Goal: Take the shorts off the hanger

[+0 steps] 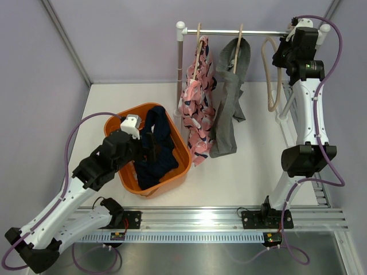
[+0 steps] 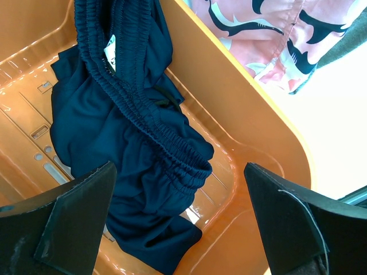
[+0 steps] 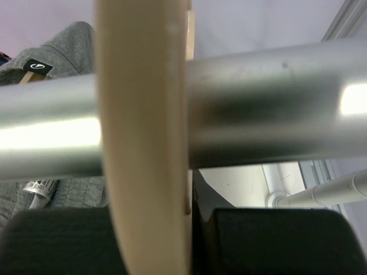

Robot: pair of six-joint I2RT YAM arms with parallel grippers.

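Dark navy shorts (image 1: 155, 154) (image 2: 114, 126) lie crumpled in an orange basket (image 1: 182, 153) (image 2: 246, 114). My left gripper (image 1: 140, 148) (image 2: 179, 166) hovers open just above them, holding nothing. Pink patterned shorts (image 1: 198, 109) (image 2: 258, 28) and grey shorts (image 1: 229, 109) (image 3: 63, 51) hang on wooden hangers from the metal rod (image 1: 246, 32) (image 3: 275, 103). To their right hangs a bare beige hanger (image 1: 271, 74) (image 3: 143, 143). My right gripper (image 1: 285, 54) (image 3: 172, 229) is up at the rod, shut on this hanger near its top.
The rack's left post (image 1: 180, 69) stands behind the basket, and its right post is partly hidden behind my right arm. The pink shorts' hem hangs close to the basket's right rim. Purple walls enclose the white table (image 1: 252, 172) at the back and sides.
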